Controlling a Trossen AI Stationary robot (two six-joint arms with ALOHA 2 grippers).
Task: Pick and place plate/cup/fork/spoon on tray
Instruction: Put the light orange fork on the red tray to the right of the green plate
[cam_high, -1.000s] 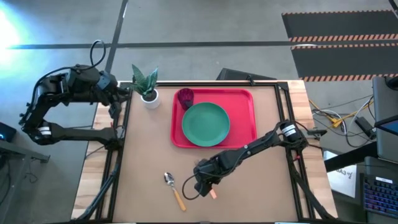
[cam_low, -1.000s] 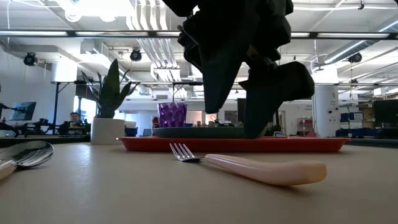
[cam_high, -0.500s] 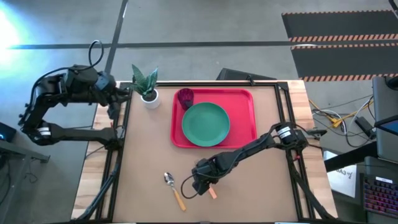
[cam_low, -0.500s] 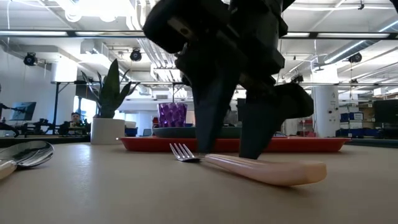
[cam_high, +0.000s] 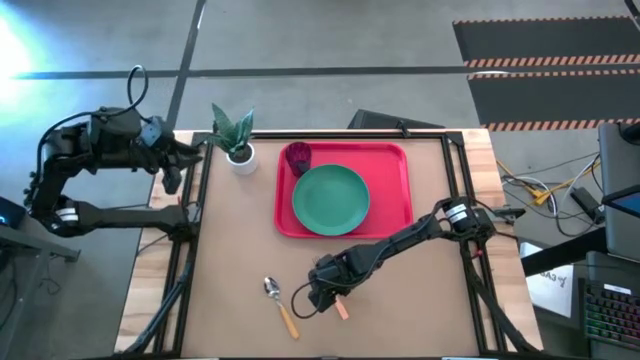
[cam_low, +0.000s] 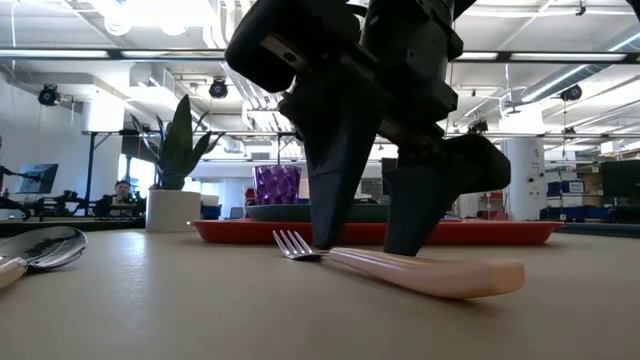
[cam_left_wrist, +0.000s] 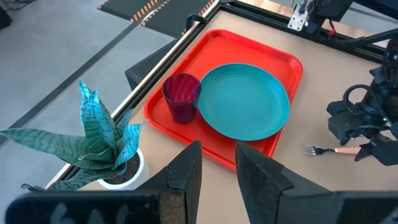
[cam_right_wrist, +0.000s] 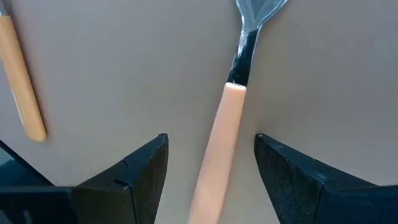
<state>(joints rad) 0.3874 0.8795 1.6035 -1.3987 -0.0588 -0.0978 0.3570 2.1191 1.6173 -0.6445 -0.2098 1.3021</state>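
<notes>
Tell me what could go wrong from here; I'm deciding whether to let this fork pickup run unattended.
1. The right gripper is open, straddling the fork, which lies flat on the table; the fingers may slide over the thin handle and close on nothing.
2. The spoon lies close by; a skewed grasp might nudge it.
3. The plate and cup already fill much of the tray, so placing the fork could bump them.
</notes>
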